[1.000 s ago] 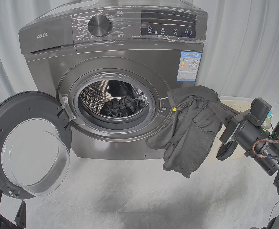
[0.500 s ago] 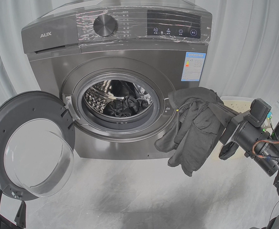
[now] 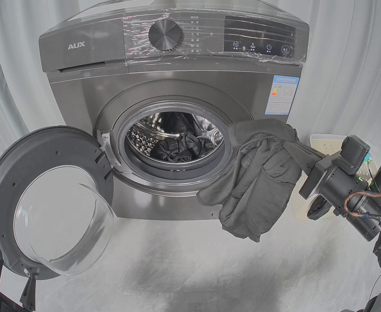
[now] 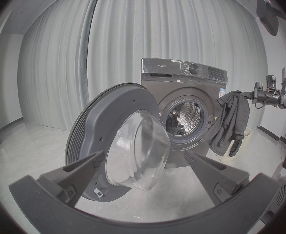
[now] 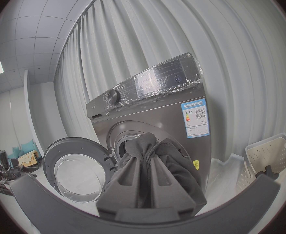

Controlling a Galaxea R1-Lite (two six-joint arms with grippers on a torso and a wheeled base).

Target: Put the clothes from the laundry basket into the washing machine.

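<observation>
The grey washing machine [image 3: 173,87] stands ahead with its round door [image 3: 47,196] swung open to the left. Dark clothes [image 3: 179,147] lie inside the drum. My right gripper [image 3: 295,147] is shut on a dark grey garment [image 3: 259,178], which hangs in front of the right rim of the drum opening. In the right wrist view the fingers [image 5: 130,182] pinch the garment [image 5: 149,147]. The cream laundry basket [image 3: 325,141] stands right of the machine, with a dark piece [image 3: 317,208] draped over its rim. My left gripper [image 3: 10,282] sits low at the left, open and holding nothing.
White curtains hang behind and beside the machine. The open door [image 4: 117,137] with its glass bowl juts out close in front of the left gripper [image 4: 143,153]. Bare grey floor [image 3: 177,261] spreads before the machine.
The head view has shifted, so the machine now sits further right in the picture. The held garment hangs closer to the drum opening than before. The grip is unchanged.
</observation>
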